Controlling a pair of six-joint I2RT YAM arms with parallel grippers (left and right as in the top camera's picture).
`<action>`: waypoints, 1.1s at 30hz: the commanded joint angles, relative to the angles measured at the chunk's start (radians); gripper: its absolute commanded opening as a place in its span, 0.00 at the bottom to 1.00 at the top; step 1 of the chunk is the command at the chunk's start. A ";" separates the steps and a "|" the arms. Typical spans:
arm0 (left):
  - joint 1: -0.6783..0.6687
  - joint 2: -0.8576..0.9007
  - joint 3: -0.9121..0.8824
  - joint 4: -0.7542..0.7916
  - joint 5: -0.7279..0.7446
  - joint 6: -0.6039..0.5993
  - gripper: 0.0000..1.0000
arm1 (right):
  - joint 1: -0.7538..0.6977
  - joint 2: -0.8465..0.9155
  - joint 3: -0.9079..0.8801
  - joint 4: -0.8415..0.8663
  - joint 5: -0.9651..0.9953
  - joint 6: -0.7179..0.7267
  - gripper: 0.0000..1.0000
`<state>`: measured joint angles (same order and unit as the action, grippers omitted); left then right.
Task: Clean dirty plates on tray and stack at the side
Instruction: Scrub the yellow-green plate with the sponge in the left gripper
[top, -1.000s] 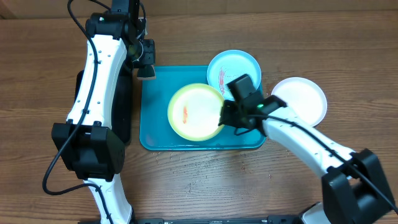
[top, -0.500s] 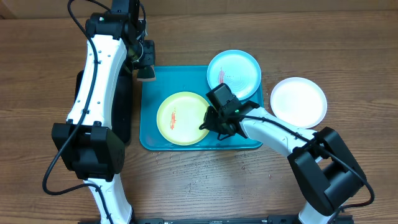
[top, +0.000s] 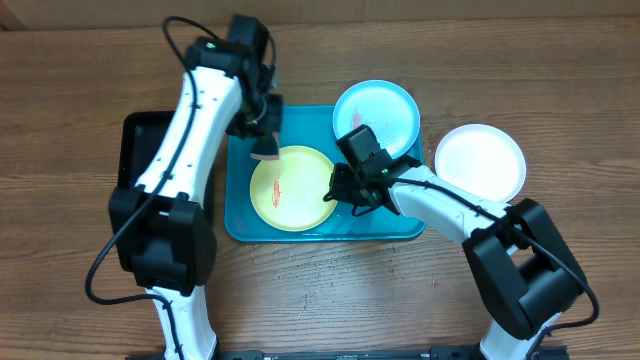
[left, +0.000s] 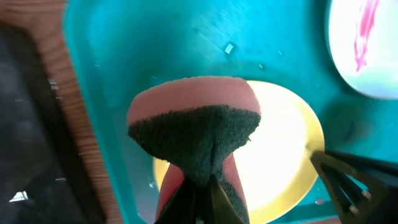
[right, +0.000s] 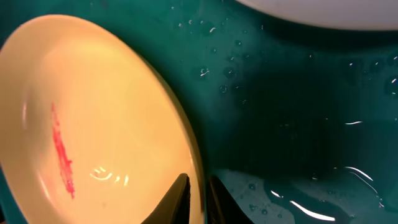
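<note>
- Nearest, the yellow-green plate (top: 290, 190) sits in the teal tray (top: 238, 222), left of its middle. The right gripper (top: 340, 195) is clamped on the plate's right rim.
- Only the right wrist view shows that grip closely, with one finger inside the rim and one outside. It also shows a red smear (right: 61, 152) on the plate and water drops on the tray floor. Whether the gripped edge is lifted off the tray I cannot tell.
- The white plate (top: 480, 162) lies on the bare table (top: 560, 80) right of the tray, apart from it.
- A little farther, the left gripper (left: 200, 198) pinches a sponge (left: 193, 124) over the yellow-green plate's far-left rim. Overhead it is only a dark scrap with a pink edge. The left wrist view shows its pink body and dark green scouring face, folded. It is not touching the plate yet.
- A black tray (top: 138, 150) lies just left of the teal one, largely covered by the left arm.
- Farthest, the blue-mint plate (top: 385, 105) sits at the tray's far right corner, overhanging its rim and streaked with red. The right arm hides its near edge.
</note>
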<state>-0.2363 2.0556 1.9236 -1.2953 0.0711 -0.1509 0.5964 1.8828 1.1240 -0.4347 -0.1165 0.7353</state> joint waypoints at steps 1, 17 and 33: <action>-0.021 -0.008 -0.024 0.013 0.014 -0.003 0.04 | -0.002 0.041 0.023 0.023 -0.026 -0.007 0.12; -0.027 -0.008 -0.206 0.103 -0.085 -0.092 0.04 | -0.005 0.066 0.023 0.071 -0.054 0.023 0.04; -0.034 -0.008 -0.584 0.394 0.192 0.045 0.04 | -0.005 0.066 0.023 0.070 -0.061 0.023 0.04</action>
<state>-0.2626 2.0174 1.3914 -0.8665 0.0116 -0.2527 0.5961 1.9369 1.1313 -0.3683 -0.1696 0.7490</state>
